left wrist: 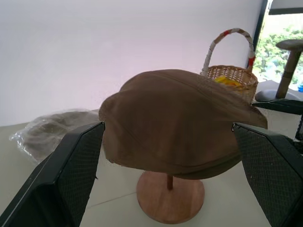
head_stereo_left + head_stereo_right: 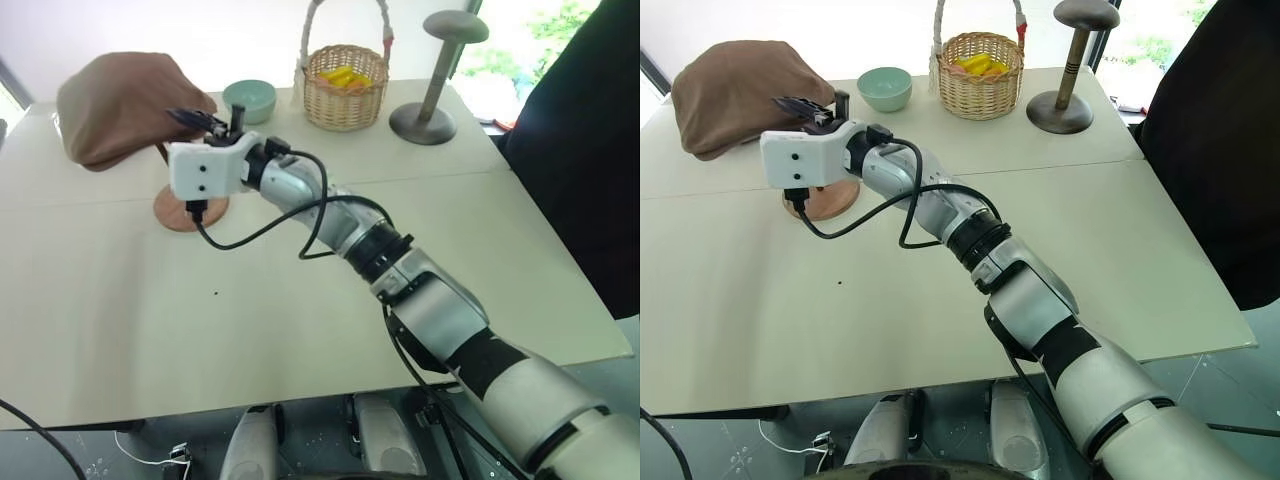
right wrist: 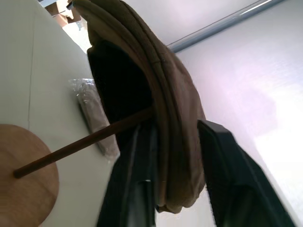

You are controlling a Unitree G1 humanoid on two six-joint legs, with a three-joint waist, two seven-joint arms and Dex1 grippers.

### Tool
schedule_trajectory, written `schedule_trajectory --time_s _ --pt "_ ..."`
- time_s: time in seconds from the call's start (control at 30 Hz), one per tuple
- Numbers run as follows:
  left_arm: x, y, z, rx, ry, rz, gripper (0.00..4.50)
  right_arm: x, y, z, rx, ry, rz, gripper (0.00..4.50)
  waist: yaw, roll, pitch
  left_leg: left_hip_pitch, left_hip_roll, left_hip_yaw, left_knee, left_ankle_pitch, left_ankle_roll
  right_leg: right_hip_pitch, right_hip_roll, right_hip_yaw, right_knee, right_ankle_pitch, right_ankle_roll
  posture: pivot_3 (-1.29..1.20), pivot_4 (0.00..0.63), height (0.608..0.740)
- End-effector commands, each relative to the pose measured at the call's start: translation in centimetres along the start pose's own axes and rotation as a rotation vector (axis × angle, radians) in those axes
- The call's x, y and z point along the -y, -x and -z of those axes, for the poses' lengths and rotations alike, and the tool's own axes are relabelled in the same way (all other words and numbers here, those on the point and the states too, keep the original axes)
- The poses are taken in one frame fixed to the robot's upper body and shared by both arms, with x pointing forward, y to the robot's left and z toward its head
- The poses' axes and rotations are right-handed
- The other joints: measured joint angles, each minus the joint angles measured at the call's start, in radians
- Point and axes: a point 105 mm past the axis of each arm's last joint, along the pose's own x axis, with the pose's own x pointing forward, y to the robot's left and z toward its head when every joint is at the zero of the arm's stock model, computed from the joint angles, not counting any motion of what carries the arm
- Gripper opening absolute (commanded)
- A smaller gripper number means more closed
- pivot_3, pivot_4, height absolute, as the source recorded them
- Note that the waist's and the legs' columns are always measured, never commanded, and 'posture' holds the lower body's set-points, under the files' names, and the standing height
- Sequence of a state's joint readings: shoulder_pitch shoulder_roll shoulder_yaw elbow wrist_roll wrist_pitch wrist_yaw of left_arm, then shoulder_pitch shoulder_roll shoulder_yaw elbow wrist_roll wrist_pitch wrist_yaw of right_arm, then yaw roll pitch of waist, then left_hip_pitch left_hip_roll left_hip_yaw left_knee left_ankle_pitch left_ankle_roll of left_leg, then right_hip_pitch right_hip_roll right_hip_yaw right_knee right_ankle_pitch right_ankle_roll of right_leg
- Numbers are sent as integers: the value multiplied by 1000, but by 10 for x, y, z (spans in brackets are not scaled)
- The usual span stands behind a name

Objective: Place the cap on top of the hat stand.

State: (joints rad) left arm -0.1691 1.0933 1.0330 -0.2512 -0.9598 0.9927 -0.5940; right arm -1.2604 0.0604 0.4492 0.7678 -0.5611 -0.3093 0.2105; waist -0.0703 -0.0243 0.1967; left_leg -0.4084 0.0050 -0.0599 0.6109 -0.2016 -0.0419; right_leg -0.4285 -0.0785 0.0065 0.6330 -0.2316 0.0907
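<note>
Pale worktop [image 2: 300,320], white wall behind. Brown cap [image 1: 180,123] draped over hat stand [image 1: 170,198], rim between right gripper [image 3: 177,142] fingers, slightly parted for release. Left gripper [image 1: 168,142] fingers wide, flanking cap.

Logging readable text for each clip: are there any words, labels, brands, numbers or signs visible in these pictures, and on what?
None: no readable text in any view.
The soft brown fabric cap, the reddish-brown wooden hat stand, the wicker basket, the pale green bowl, the grey holder and the white right gripper housing bear no lettering.
</note>
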Motion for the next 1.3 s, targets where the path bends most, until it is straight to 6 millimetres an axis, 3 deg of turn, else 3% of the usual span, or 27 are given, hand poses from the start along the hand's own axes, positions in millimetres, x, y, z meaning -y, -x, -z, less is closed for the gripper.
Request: schedule_trajectory --time_s 0.03,0.2,0.43,0.47,0.6,0.73,0.97,1.13,1.3 --pt "5 -1 -13 34 -50 17 4500 19 -1 -20 71 -6 48 3125 0 0 0 0 0 0 0 0 0 0 0 0 0 0 0 0 150 740" --pt "25 -11 -7 6 -69 100 4500 28 21 -15 99 -31 11 3125 3 0 0 0 0 0 0 0 0 0 0 0 0 0 0 0 150 740" --pt "59 -20 -12 -48 -202 245 4500 50 94 -1 102 -145 -140 3125 22 -1 0 0 0 1 2 0 0 2 -1 0 -2 0 0 0 150 740" --pt "62 -20 -11 -67 -238 260 4500 55 104 2 90 -192 -169 3125 22 -1 0 0 0 1 2 0 0 2 -1 0 -1 0 0 0 150 740" --pt "70 -24 0 -173 -460 303 4500 86 149 19 -25 -551 -298 4450 26 1 1 1 2 2 1 0 0 2 1 0 -1 0 -1 0 150 740" --pt "79 -29 15 -253 -740 359 4500 122 186 13 -90 -954 -433 4450 27 3 2 0 2 3 1 0 0 1 1 0 -2 0 -4 0 150 740" --pt "76 -51 21 -246 -1116 266 4500 165 209 3 -73 -1153 -401 4450 25 4 3 -1 4 6 0 0 0 -2 1 1 -3 -1 -6 0 150 740" --pt "81 -65 32 -223 -1251 194 4500 170 211 10 -111 -1144 -349 4450 26 4 3 -2 3 9 0 0 0 -3 0 3 -3 -1 -5 0 150 740" --pt "94 -83 49 -191 -1279 169 4500 171 214 4 -90 -1146 -361 4450 28 4 3 -3 3 10 0 -1 1 -4 1 3 -2 0 -4 0 150 740"
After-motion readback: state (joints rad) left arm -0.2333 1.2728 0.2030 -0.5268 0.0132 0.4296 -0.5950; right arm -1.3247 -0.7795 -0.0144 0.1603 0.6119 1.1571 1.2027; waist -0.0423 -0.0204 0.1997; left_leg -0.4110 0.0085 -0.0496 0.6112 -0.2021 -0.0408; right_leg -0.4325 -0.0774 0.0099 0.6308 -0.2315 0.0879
